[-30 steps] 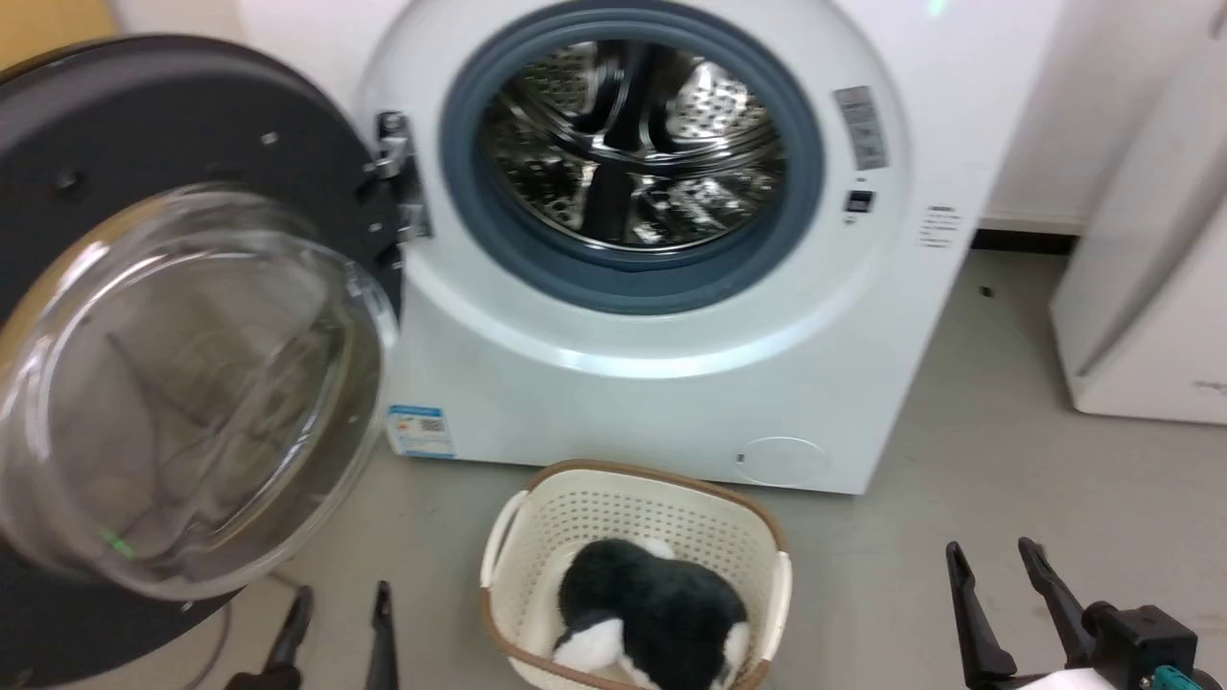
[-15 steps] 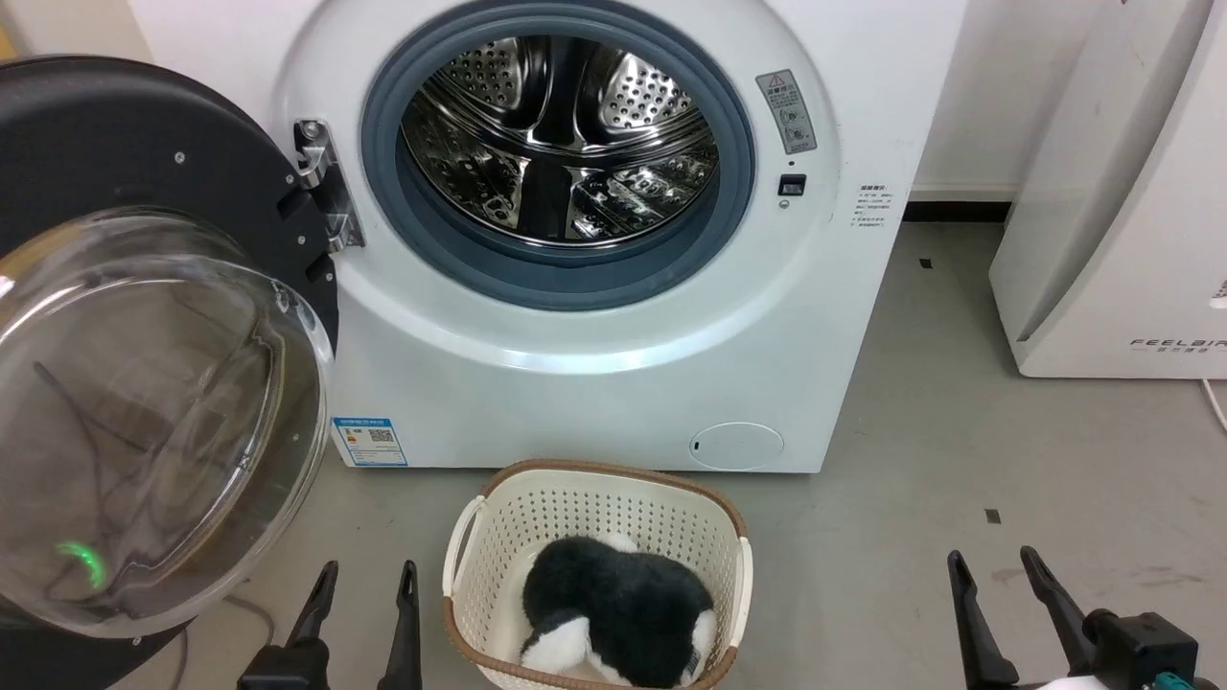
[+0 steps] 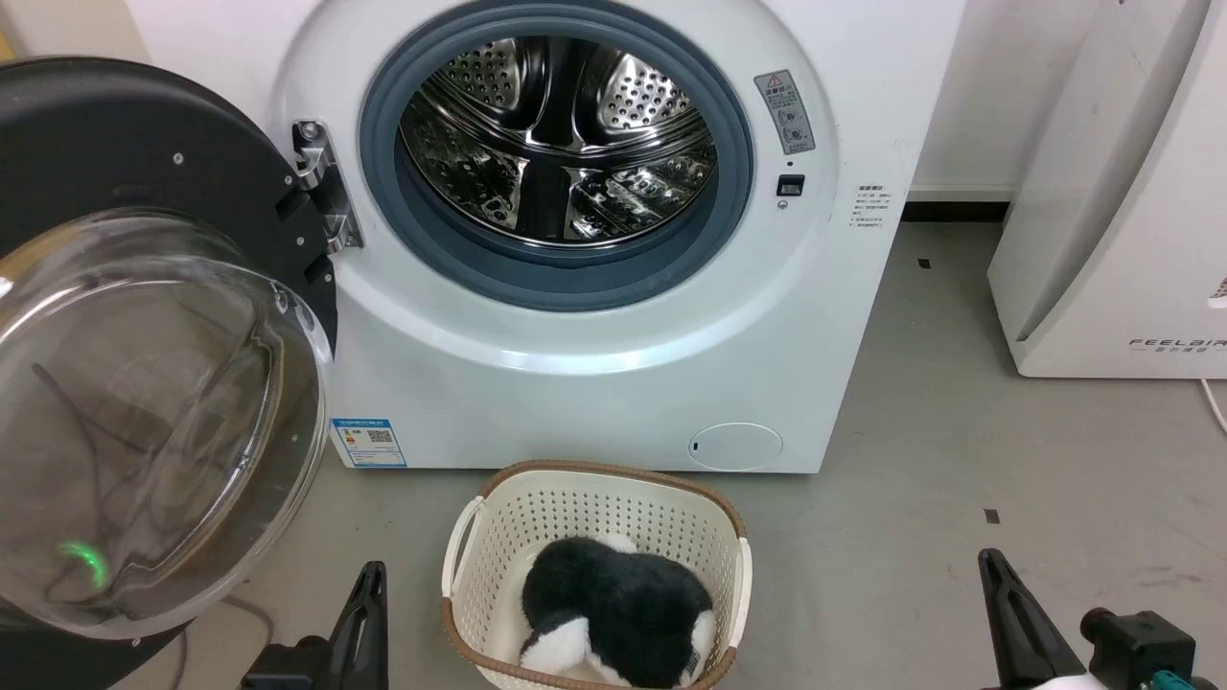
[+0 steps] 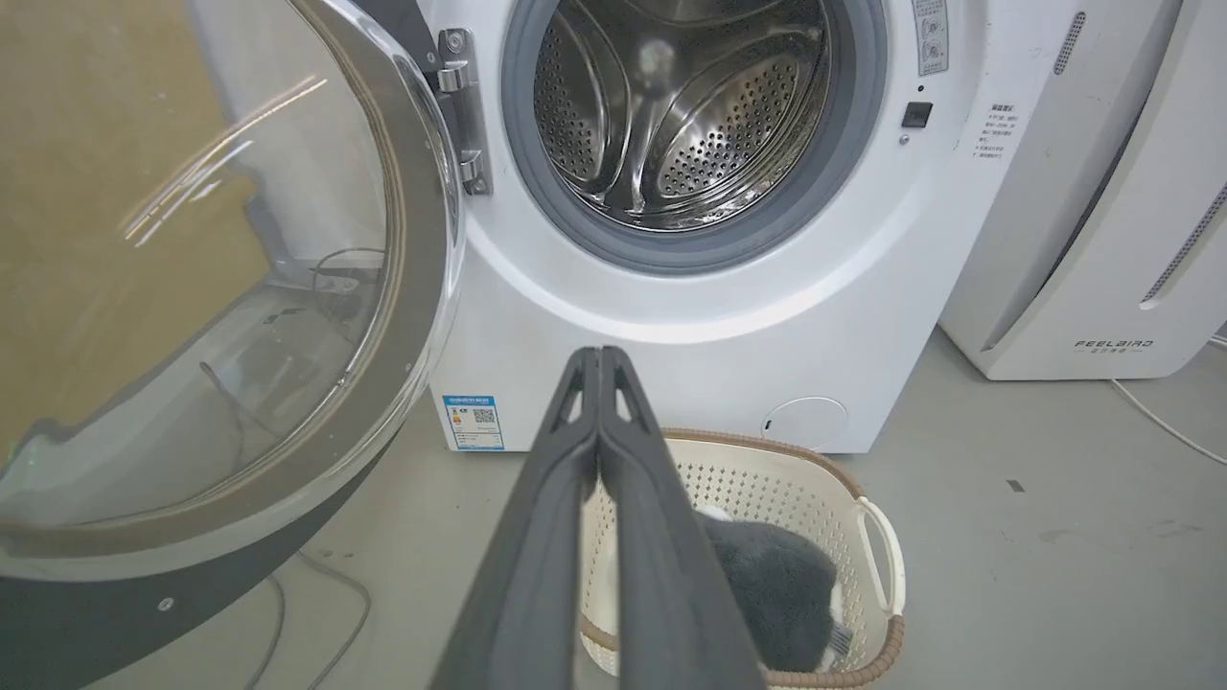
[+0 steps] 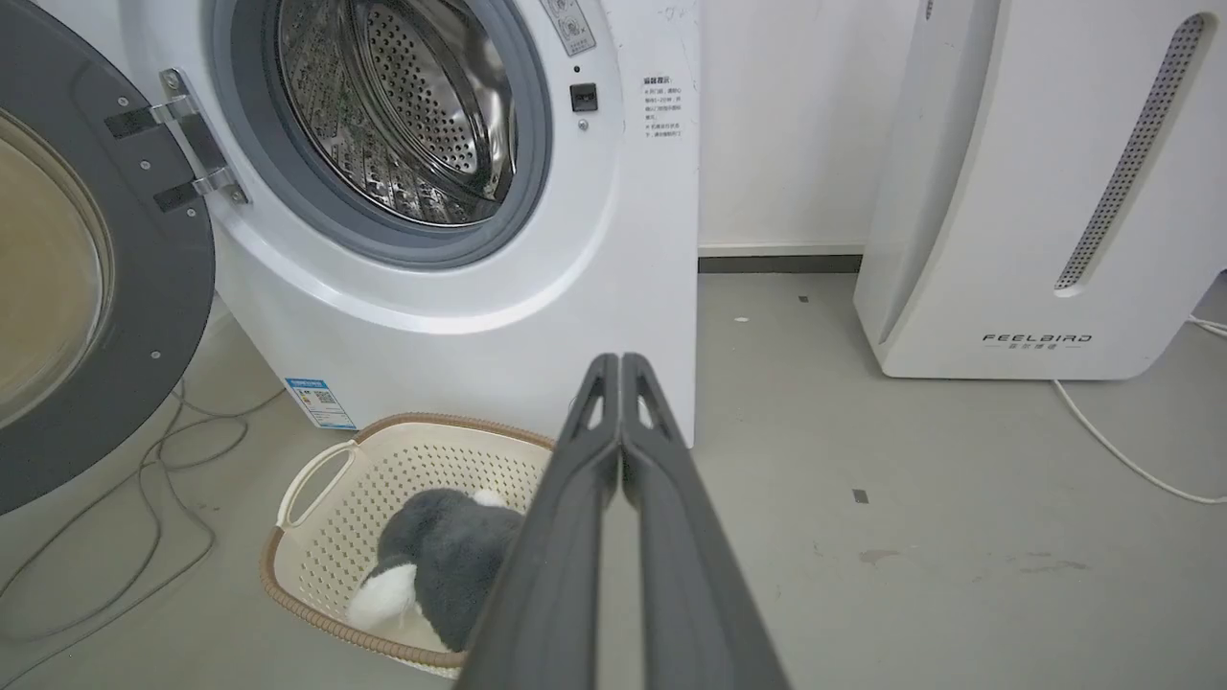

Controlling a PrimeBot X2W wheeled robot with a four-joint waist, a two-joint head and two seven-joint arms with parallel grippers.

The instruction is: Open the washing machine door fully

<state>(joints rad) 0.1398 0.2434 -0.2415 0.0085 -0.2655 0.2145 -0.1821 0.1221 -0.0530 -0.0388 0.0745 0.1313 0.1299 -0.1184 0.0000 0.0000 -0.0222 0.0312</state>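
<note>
The washing machine (image 3: pixel 575 383) (image 4: pixel 671 345) (image 5: pixel 537 316) stands ahead with its steel drum (image 3: pixel 556 144) bare inside the grey gasket. The washing machine door (image 3: pixel 144 402) (image 4: pixel 220 287) (image 5: pixel 86 287) is swung wide to the left on its metal hinge (image 3: pixel 321 192), its clear glass bowl bulging toward me. My left gripper (image 3: pixel 369 585) (image 4: pixel 601 356) sits low, between the door and the basket, fingers pressed together and holding nothing. My right gripper (image 3: pixel 992 565) (image 5: pixel 621 362) is at the lower right over bare floor, also shut and empty.
A cream basket (image 3: pixel 479 565) (image 4: pixel 872 537) (image 5: pixel 316 479) with a black-and-white plush toy (image 3: pixel 613 604) sits on the floor before the machine. A white FEELBIRD appliance (image 3: pixel 1112 211) (image 5: pixel 1035 192) stands at the right. Cables (image 5: pixel 125 498) lie under the door.
Both grippers have gone from open to shut. The camera swung between the earliest frame and the middle one; the door has stayed wide open.
</note>
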